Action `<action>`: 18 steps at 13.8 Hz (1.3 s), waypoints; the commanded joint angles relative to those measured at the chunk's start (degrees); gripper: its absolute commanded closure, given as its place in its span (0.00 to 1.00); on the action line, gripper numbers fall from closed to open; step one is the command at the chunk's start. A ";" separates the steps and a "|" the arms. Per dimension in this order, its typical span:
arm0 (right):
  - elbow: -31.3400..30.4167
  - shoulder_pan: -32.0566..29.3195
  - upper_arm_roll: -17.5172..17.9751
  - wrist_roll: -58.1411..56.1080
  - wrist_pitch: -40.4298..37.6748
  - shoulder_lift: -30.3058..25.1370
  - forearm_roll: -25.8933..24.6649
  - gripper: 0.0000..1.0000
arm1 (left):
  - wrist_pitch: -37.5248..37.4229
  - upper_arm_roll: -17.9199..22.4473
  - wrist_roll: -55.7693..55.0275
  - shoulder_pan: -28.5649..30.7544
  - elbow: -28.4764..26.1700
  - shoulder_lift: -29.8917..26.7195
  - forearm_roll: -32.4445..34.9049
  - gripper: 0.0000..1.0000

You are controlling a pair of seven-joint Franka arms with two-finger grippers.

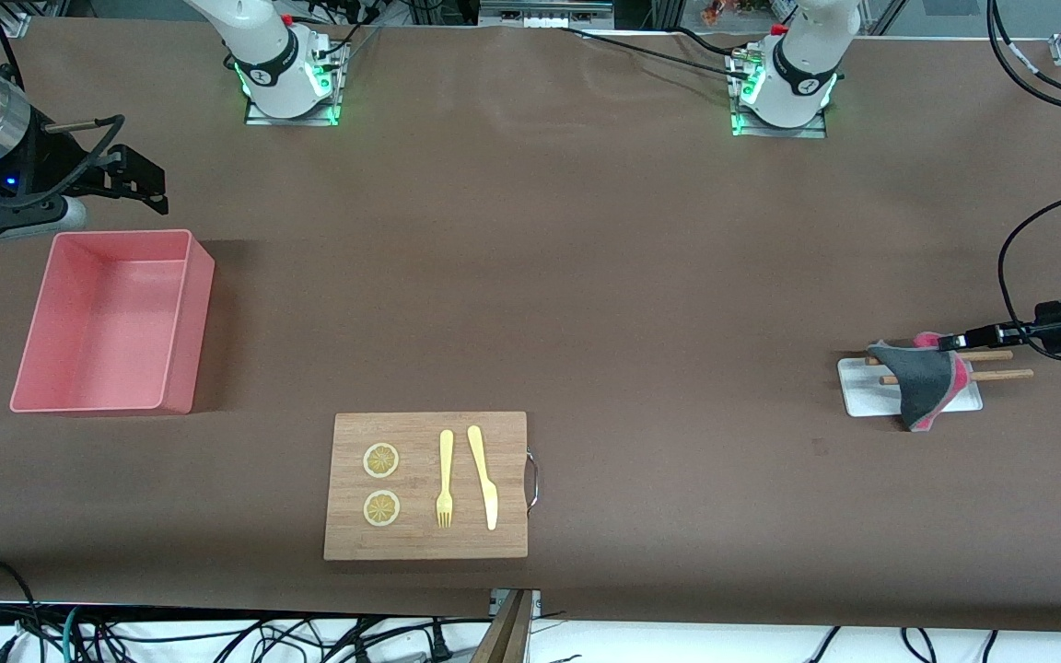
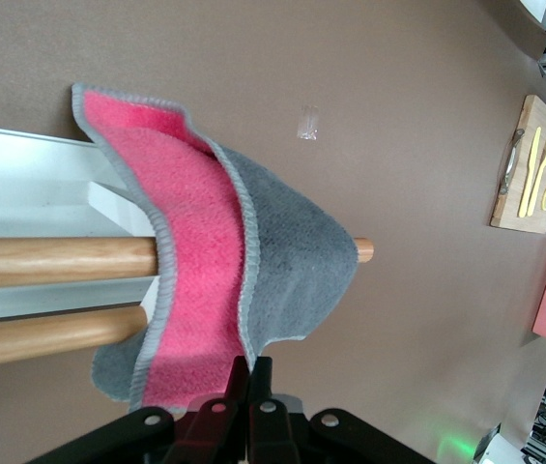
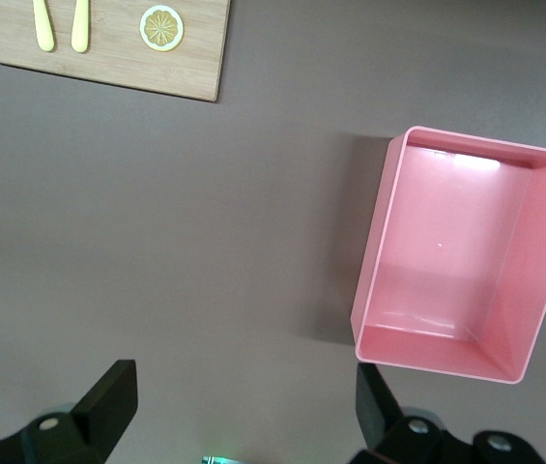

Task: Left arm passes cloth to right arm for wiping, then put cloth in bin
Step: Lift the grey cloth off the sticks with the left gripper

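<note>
Left gripper [image 1: 952, 343] is clamped on the cloth [image 1: 928, 380] at its pink edge, fingers [image 2: 249, 385] pressed together around the fabric. Under that gripper the cloth drapes, grey side up with the pink reverse folded over, across two thick wooden rods of a small rack with a white base [image 1: 862, 396] at the left arm's end of the table. Right gripper [image 1: 139, 180] waits with its fingers [image 3: 110, 398] wide apart, hovering just beside the bin [image 1: 38, 368], which sits on the table at the right arm's end. Between the two grippers, nearer the front camera, lies a wooden board [image 1: 507, 534] carrying a fork [image 1: 445, 479], a knife [image 1: 483, 476] and two lemon slices [image 1: 381, 460].
</note>
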 commanded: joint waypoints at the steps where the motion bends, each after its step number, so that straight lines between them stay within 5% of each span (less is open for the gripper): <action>1: 0.79 -0.39 0.30 -0.07 -0.19 0.05 0.83 0.00 | -1.84 -1.01 -2.25 0.02 0.22 -3.08 -1.32 1.00; 8: 0.79 -0.39 0.30 -0.07 -0.19 -0.03 0.83 0.00 | -9.23 -11.80 -20.52 -1.04 2.51 -14.16 1.49 1.00; 14: 0.70 -0.47 0.21 -0.07 -0.27 -0.03 0.83 0.00 | -8.62 -30.87 -43.89 -1.73 7.34 -16.19 12.12 1.00; 18: 0.70 -0.56 -0.05 -0.24 -0.27 0.23 0.48 0.00 | -7.13 -32.30 -56.03 -9.36 9.80 -16.11 14.13 1.00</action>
